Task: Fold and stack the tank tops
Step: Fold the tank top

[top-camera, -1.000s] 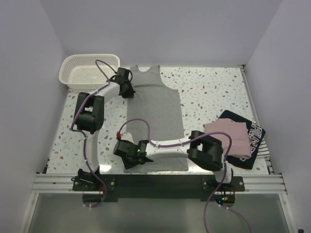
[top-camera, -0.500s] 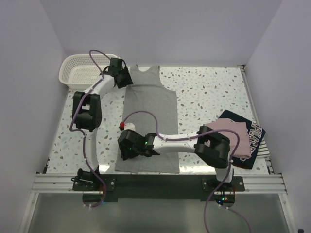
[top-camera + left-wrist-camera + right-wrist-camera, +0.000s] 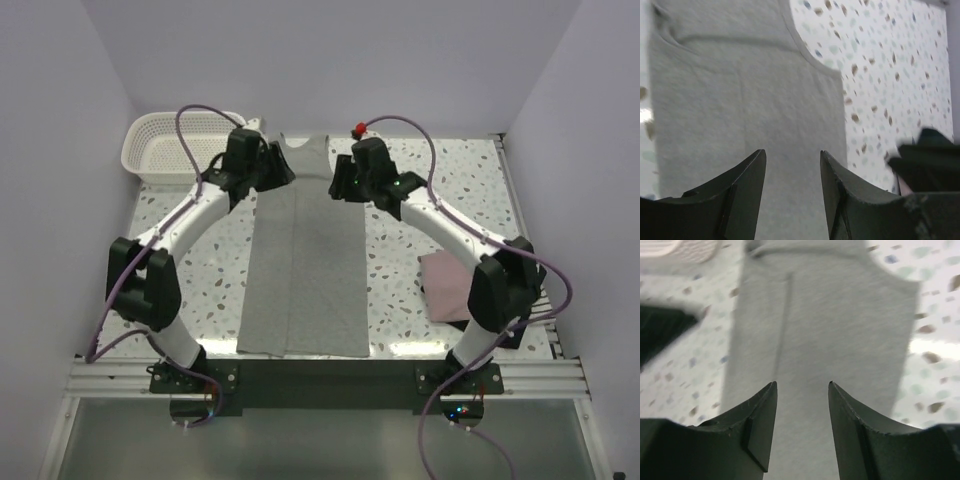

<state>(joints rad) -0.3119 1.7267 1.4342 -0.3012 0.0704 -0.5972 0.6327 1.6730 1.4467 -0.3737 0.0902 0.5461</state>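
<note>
The grey tank top (image 3: 305, 270) lies flat on the speckled table (image 3: 440, 190) as a long narrow strip, its neckline at the far end. The left gripper (image 3: 283, 172) hangs over the top's left shoulder and the right gripper (image 3: 340, 185) over its right shoulder, each with jaws spread apart and nothing between them. The pink tank top (image 3: 445, 285) sits well to the right of the grey one, and the white basket (image 3: 165, 150) is beyond its far left corner.

The top view looks down from above the table's (image 3: 400, 270) near edge, while both wrist cameras sit low near its far edge, sharing the grey tank top (image 3: 300, 270).
</note>
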